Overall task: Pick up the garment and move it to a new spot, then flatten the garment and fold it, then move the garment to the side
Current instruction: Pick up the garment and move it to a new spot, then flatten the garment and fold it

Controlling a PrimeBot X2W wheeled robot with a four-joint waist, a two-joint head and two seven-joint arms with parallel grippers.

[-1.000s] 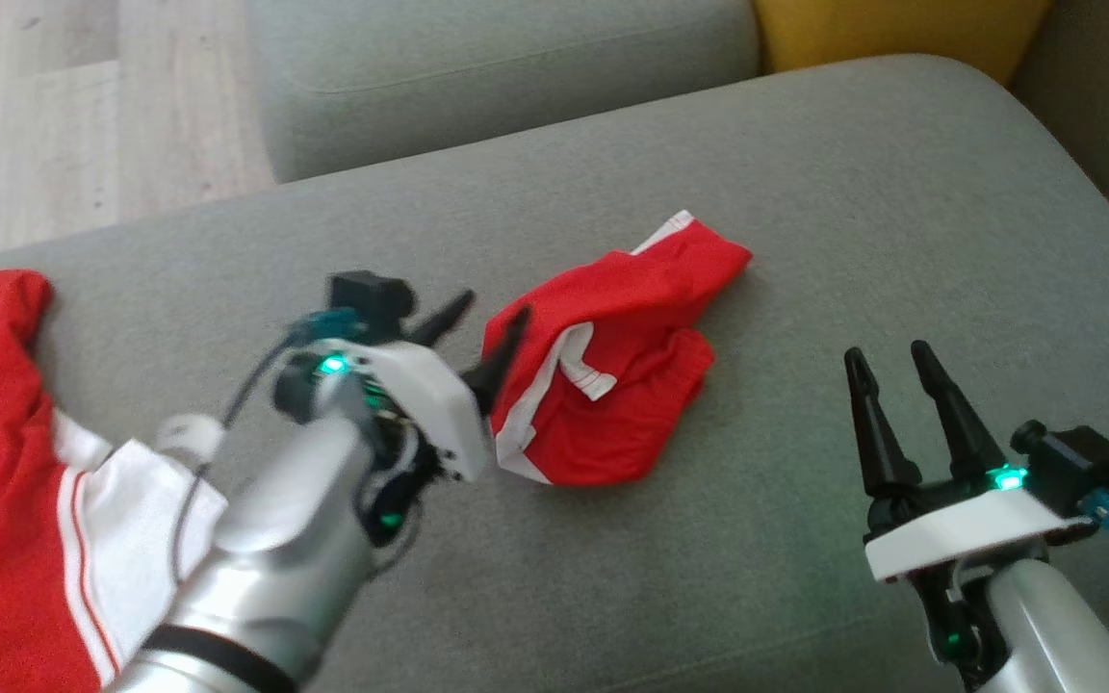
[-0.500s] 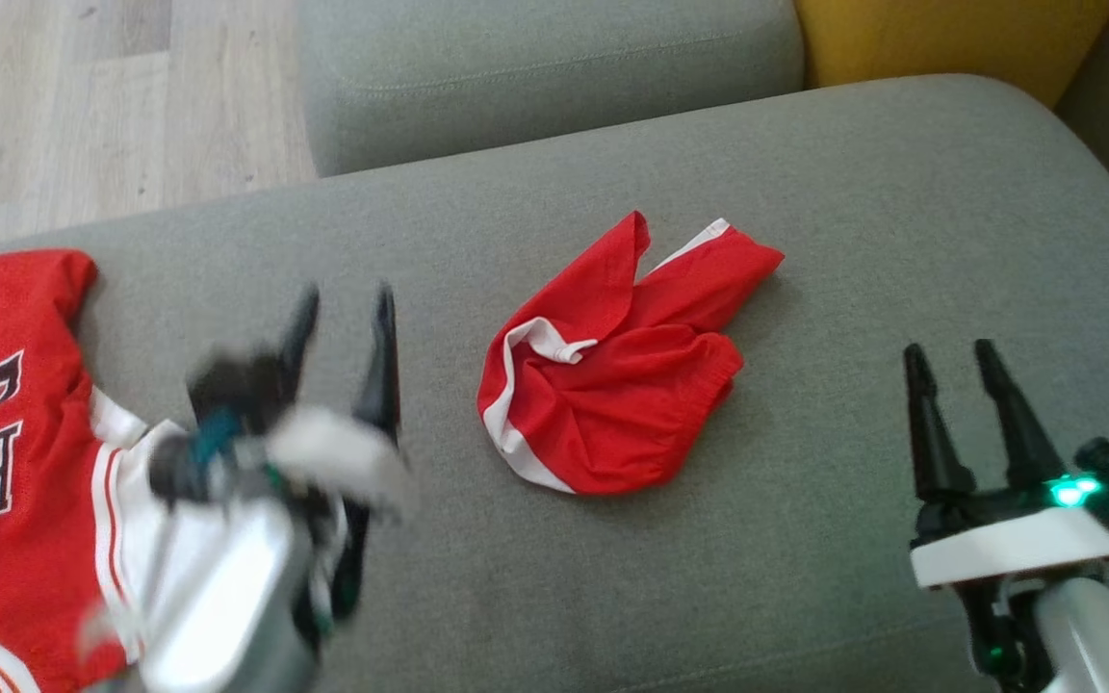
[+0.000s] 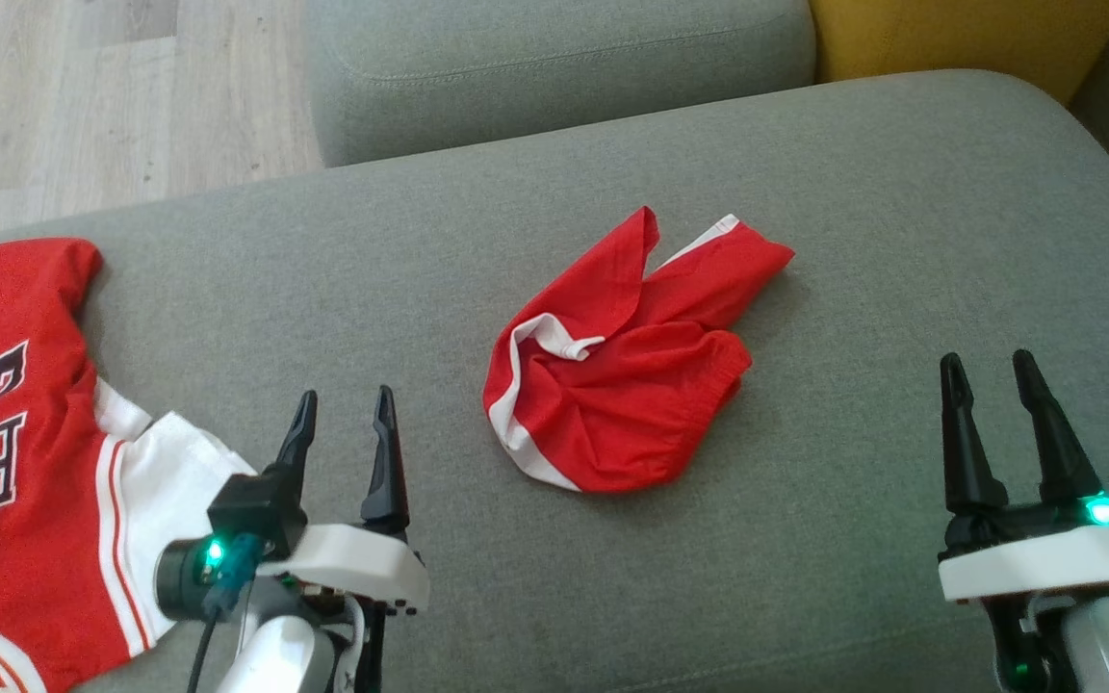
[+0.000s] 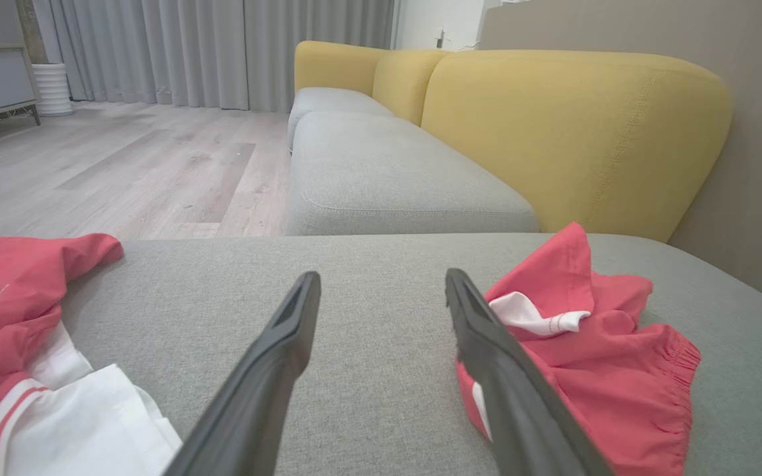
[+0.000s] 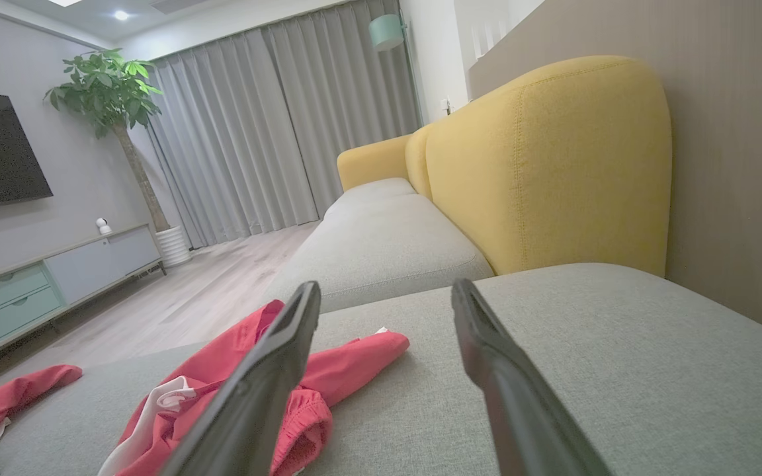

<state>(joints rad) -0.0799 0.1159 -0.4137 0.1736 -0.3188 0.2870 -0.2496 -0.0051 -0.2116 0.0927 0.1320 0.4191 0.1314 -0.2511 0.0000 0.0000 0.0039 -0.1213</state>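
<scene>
Legible markings: the red-and-white jersey [image 3: 6, 452] at the left end of the grey sofa seat [image 3: 853, 173] carries black, white-edged characters, upside down to my head camera. I read "BU" and, above it, numerals that look like "23". The rest runs off the edge.

Surroundings: a second grey cushion [image 3: 554, 67] and a yellow backrest [image 3: 949, 34] stand behind the seat, with wood floor [image 3: 83, 96] to the left.

Task item: the garment [image 3: 622, 385], red shorts with white trim, lies crumpled mid-seat with one corner standing up. Bare grey fabric separates it from each pincer.

Left pincer [image 3: 346, 397]: between jersey and garment, fingers fully spread, gripping nothing.

Right pincer [image 3: 987, 360]: well to the right of the garment, fingers spread about the same, also gripping nothing.
</scene>
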